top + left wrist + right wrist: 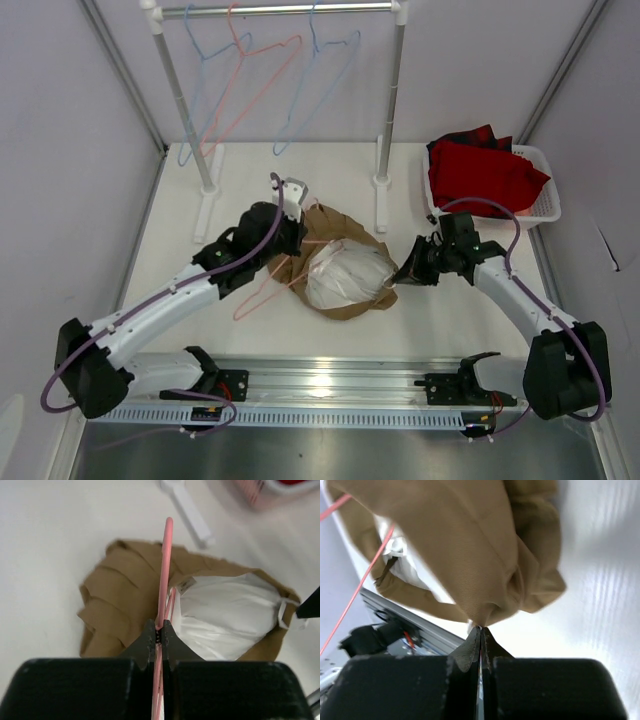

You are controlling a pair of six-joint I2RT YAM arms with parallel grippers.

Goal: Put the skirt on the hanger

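The salmon-pink hanger [165, 565] is pinched in the closed left gripper [159, 631], its wire laid across the skirt [340, 232]. The skirt's tan edge is clamped by the right gripper [480, 630]. The skirt is heaped at the middle of the table [450, 315], pale lining exposed, before the rack [392, 90].

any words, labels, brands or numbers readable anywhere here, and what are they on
No text can be read in any view.
Small tag inside the skirt, at the edge of its pale lining: too small and blurred to read.
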